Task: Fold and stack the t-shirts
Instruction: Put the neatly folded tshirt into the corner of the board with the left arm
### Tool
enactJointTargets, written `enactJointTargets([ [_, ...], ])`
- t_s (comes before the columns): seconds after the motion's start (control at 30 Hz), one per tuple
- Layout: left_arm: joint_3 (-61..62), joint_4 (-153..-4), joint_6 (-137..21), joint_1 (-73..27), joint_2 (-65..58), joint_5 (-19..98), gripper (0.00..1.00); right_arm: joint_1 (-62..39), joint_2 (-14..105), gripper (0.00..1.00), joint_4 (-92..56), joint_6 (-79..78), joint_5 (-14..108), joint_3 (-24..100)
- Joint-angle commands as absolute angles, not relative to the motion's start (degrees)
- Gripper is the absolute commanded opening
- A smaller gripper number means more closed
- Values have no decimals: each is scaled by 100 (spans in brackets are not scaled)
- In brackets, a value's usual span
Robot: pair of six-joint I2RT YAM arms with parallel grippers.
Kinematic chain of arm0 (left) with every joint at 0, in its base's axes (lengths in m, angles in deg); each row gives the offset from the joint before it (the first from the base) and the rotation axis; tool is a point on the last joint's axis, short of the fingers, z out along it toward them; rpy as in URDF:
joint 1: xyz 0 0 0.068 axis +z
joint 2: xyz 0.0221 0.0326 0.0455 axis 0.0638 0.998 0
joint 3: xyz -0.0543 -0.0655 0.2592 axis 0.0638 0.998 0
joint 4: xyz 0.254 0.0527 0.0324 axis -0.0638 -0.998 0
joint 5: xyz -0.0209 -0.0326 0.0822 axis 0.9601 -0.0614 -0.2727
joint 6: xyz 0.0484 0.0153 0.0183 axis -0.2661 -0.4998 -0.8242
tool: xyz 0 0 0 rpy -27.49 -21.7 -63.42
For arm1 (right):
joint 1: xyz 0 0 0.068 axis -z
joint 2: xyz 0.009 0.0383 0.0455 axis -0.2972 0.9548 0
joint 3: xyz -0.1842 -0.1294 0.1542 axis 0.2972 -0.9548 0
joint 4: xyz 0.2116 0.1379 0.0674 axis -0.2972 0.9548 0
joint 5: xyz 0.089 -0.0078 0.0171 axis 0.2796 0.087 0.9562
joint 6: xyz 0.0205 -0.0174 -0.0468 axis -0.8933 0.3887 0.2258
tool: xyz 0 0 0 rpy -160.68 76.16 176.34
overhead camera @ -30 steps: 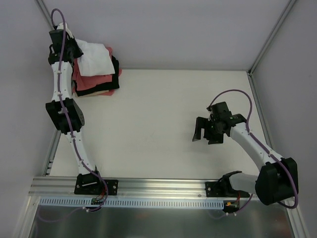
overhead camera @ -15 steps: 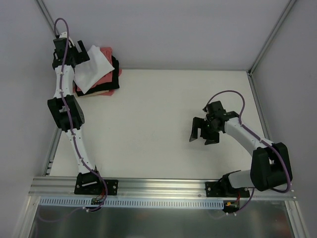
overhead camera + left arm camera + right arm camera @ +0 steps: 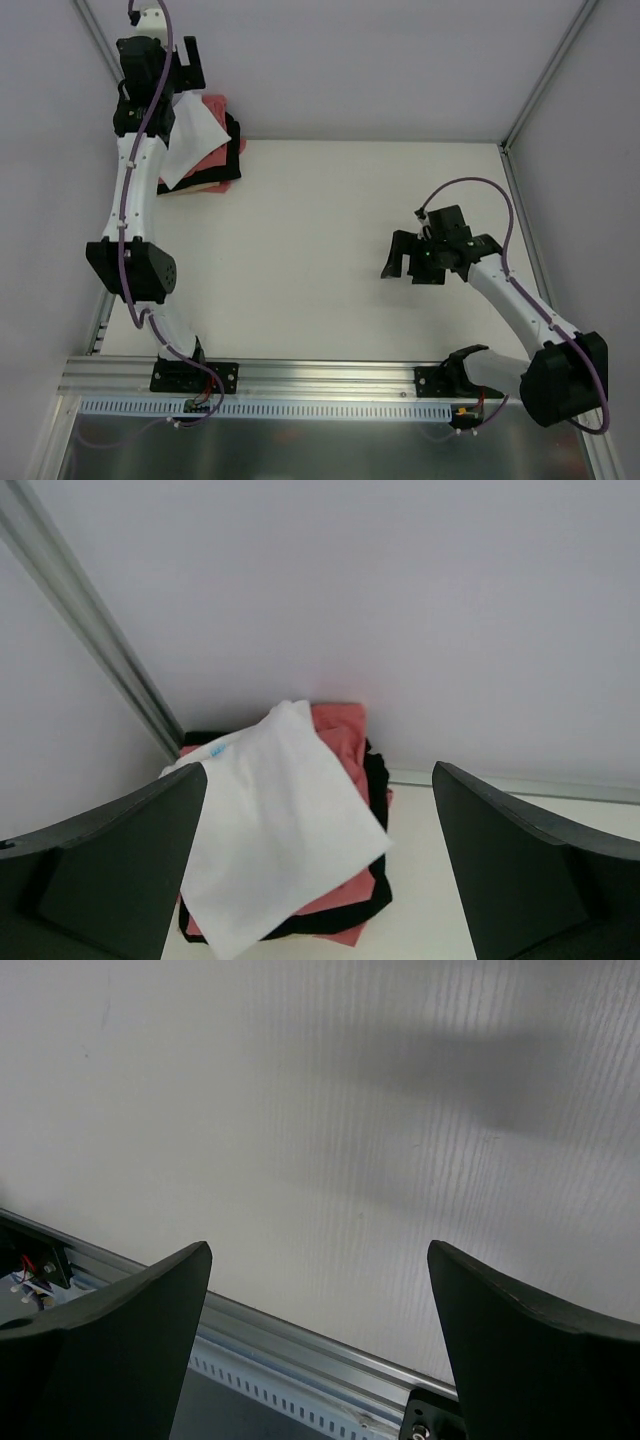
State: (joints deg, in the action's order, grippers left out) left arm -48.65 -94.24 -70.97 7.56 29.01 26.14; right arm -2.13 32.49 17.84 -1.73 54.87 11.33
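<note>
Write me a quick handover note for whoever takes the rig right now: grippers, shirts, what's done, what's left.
Left gripper: open, empty, raised over the stack in the far-left corner.
Right gripper: open, empty, over the table on the right.
Shirts: white t-shirt on top, lying askew over the salmon-pink t-shirt, black t-shirt and cream t-shirt.
Done: all four are stacked; no loose shirt in view.
Left: probably square up the white one, then park both arms.
</note>
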Motion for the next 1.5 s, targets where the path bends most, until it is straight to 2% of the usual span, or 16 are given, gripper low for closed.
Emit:
enactJointTargets([
  [0.0,-4499,-9266,-7721,445,1832,1838,99,-292,2694,95,2018,-251,5545,1017],
  [0.07,-4288,-10047,-7081,427,1359,2311,99,-301,2325,97,2027,-268,5545,886],
  [0.13,-3911,-10444,-6442,419,988,3347,99,-310,2019,97,2088,-286,5510,816],
  [0.2,-2858,-10560,-6061,384,295,4338,99,-327,1807,97,2237,-234,5283,815],
  [0.37,143,-10218,-5805,-117,-1674,4538,99,-310,937,99,2904,4,4351,1060],
  [0.53,2082,-9909,-5541,-135,-3527,4739,99,-319,224,99,3195,-30,3989,1018],
  [0.73,2936,-10559,-6102,-135,-4654,4222,99,-319,-365,100,3152,-198,3638,894],
  [0.93,3666,-10481,-6358,-135,-5675,3878,99,-319,-497,99,3020,-57,3330,859],
  [1.47,3606,-10683,-6244,-135,-5861,3421,99,-327,74,99,3020,48,3638,868],
])
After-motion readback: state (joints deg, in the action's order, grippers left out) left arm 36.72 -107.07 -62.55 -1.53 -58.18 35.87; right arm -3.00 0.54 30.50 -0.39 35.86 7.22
